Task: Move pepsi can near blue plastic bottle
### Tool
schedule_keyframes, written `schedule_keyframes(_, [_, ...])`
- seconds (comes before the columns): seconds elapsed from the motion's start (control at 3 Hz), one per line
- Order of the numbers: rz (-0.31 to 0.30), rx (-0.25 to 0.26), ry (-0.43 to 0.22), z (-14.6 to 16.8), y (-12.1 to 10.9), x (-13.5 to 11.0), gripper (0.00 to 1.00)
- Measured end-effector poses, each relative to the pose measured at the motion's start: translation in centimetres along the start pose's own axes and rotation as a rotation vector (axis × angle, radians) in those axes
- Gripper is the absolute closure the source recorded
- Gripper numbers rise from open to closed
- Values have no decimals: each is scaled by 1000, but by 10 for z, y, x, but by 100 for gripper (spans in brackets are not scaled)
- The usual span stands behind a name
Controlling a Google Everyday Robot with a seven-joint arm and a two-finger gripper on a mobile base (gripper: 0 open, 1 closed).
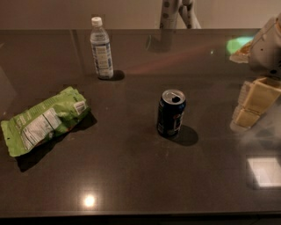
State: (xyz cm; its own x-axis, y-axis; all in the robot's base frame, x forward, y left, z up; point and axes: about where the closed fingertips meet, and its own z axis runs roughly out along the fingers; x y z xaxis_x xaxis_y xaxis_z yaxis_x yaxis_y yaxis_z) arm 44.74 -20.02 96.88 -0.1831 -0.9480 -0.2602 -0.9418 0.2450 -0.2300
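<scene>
The pepsi can point(171, 113), dark blue with a silver opened top, stands upright near the middle of the dark table. The blue plastic bottle point(101, 48), clear with a white cap and pale label, stands upright at the back left, well apart from the can. My gripper point(177, 13) hangs at the right edge of the view, well above the table, to the right of the can. Its two pale fingers stand apart with nothing between them.
A green chip bag point(44, 121) lies flat at the left, in front of the bottle. The pale yellow blocky shape point(257, 101) of my gripper hangs at the right edge, with part of my white arm point(268, 44) above it. The dark glossy table point(131, 176) shows light reflections.
</scene>
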Motion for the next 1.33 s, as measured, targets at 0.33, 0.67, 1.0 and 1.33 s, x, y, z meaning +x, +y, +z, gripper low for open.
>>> schedule_keyframes(0.33, [-26,-51,-76,21,1,-23,0])
schedule_keyframes(0.67, [-50,-108,-148,44,6,-45,0])
schedule_keyframes(1.0, [-68,-150,-208,62,12,-63,0])
schedule_keyframes(1.33, [-86,-181,-255,75,17,-79,0])
